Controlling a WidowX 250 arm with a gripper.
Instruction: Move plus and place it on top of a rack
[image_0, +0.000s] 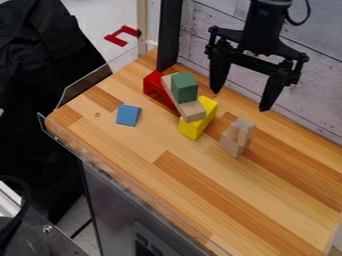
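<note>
The gripper (240, 101) hangs open over the back right of the wooden table, with nothing between its fingers. Toy blocks stand below and left of it. A natural wood plank (192, 111) spans from a red arch block (153, 83) to a yellow block (198, 121), and a green block (184, 88) sits on the plank. In front of the gripper stands a pale wooden piece (236, 137) with a notched top. I cannot tell any of these for certain as a plus or a rack.
A blue block (128, 115) lies on the table (180, 170) left of the bridge of blocks. A low clear guard (93, 159) runs along the table's front left edge. The white plank wall (314, 75) rises close behind the gripper.
</note>
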